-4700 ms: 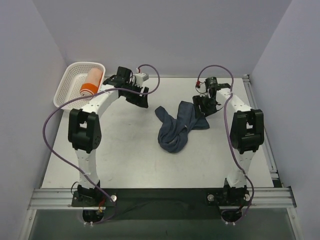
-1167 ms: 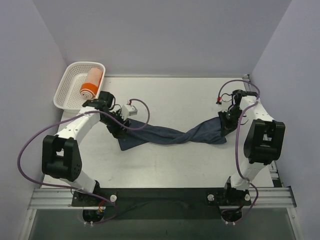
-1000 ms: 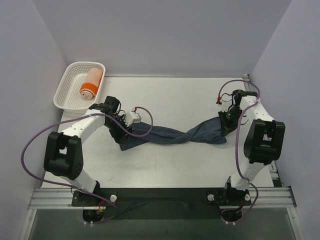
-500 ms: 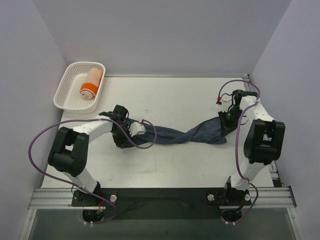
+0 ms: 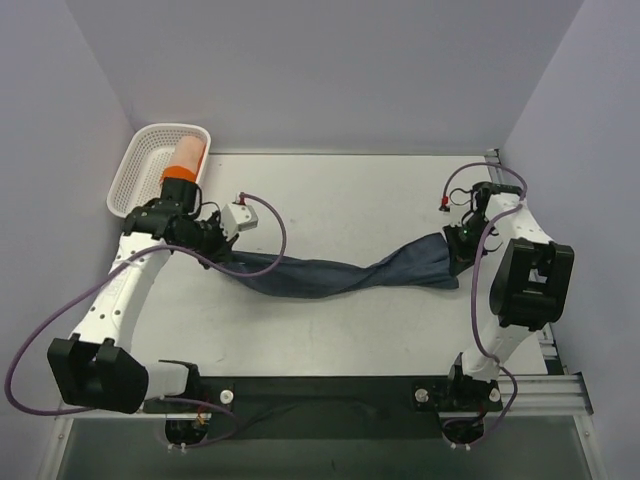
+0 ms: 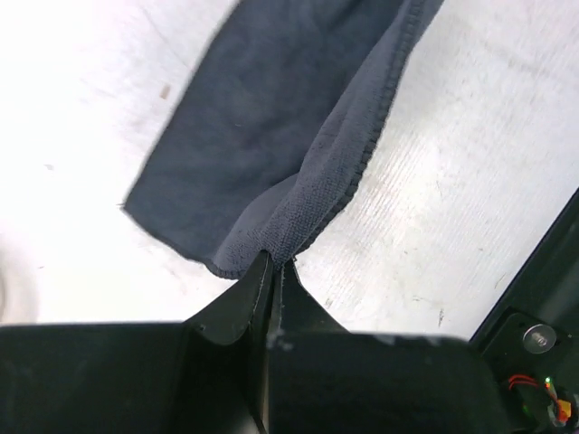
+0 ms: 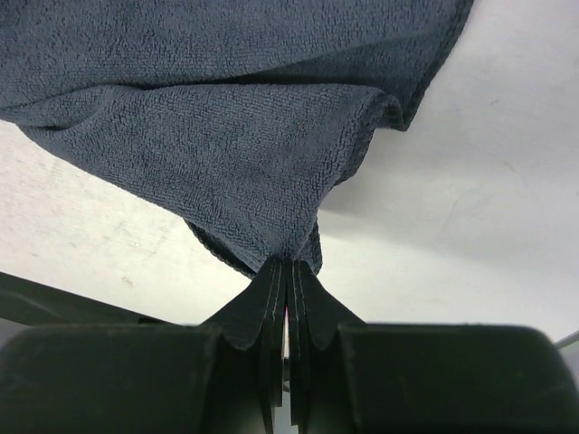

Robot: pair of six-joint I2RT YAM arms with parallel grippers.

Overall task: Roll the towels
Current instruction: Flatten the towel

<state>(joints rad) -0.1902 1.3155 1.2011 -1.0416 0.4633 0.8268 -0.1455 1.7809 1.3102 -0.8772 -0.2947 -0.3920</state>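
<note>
Left gripper (image 6: 271, 264), right gripper (image 7: 288, 264) each clamped shut on navy towel (image 5: 330, 275) edge. Mid-span looks twisted; tugging could slip thin pinches.

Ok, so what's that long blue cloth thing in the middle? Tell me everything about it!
It is a dark navy-blue towel, plain, made of soft, fuzzy terry cloth with a stitched edge. It is stretched out long across the table, with one twist right of its middle. The left end effector pinches one end and the right end effector pinches the other, both shut tight. Its middle sags and seems to rest on the table.
</note>
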